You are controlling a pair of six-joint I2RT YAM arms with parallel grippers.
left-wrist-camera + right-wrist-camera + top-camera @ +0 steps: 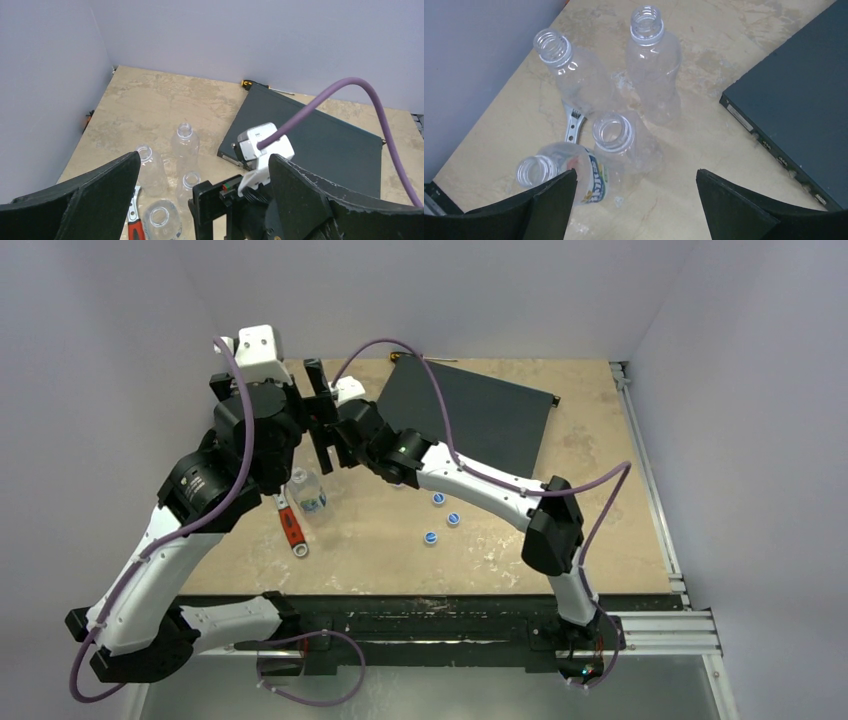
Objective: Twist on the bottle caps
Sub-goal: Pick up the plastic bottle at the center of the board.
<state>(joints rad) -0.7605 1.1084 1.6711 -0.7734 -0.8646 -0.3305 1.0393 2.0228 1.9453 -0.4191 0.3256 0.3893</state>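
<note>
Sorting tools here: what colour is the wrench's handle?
Red; the wrench handle shows best in the top external view.

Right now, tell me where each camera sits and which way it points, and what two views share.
Top external: above and behind the arm bases, looking down at the table; both arms show, reaching far left.
Left wrist: on the left arm, looking forward and down toward the back wall; the open left hand frames the bottom, the right arm ahead.
Right wrist: looking steeply down on four uncapped bottles; the right hand shows at the bottom.
Shared: both wrist views show the bottles, wrench and black box.
</note>
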